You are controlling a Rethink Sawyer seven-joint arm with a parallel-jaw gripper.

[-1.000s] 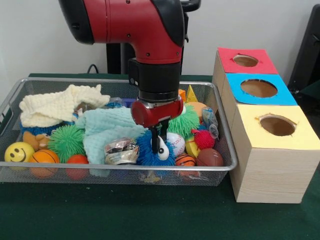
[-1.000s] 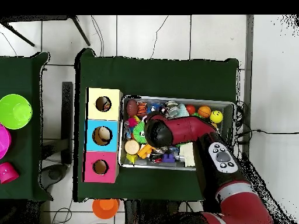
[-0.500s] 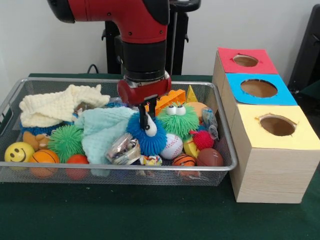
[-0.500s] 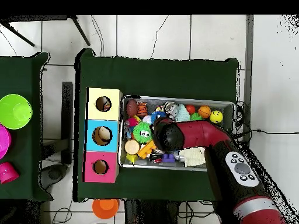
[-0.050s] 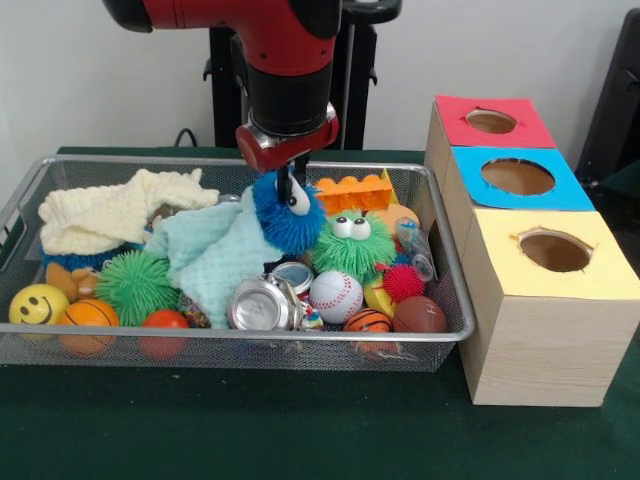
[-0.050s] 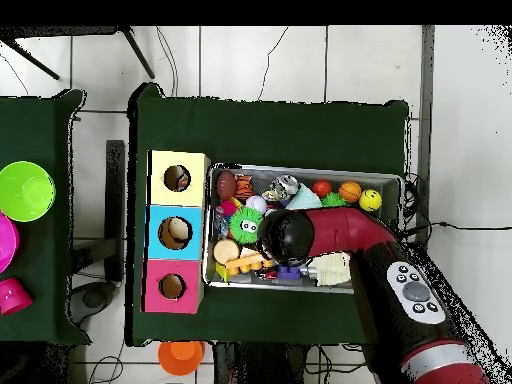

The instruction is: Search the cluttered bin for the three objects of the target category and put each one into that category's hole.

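My gripper [image 5: 290,188] is shut on a blue fuzzy toy with googly eyes [image 5: 288,218], which hangs just above the clutter at the back middle of the wire bin [image 5: 230,336]. To the right stand three wooden boxes with holes: red [image 5: 491,121], blue [image 5: 517,177] and yellow [image 5: 555,250]. A green fuzzy toy with eyes [image 5: 350,246] lies right of the held toy. In the overhead view the arm [image 6: 288,236] covers the gripper and the blue toy; the yellow box [image 6: 177,178], blue box [image 6: 175,233] and red box [image 6: 171,286] line the bin's left side.
The bin also holds a teal cloth [image 5: 210,255], a cream cloth [image 5: 110,210], a crushed can [image 5: 260,305], a baseball [image 5: 335,296], an orange brick [image 5: 352,192], a green spiky ball [image 5: 135,285], a smiley ball [image 5: 38,304] and a brown football [image 5: 420,315].
The gripper has risen and moved toward the back of the bin with the blue fuzzy toy in it. The crushed can has rolled over and the baseball and the green toy now show fully.
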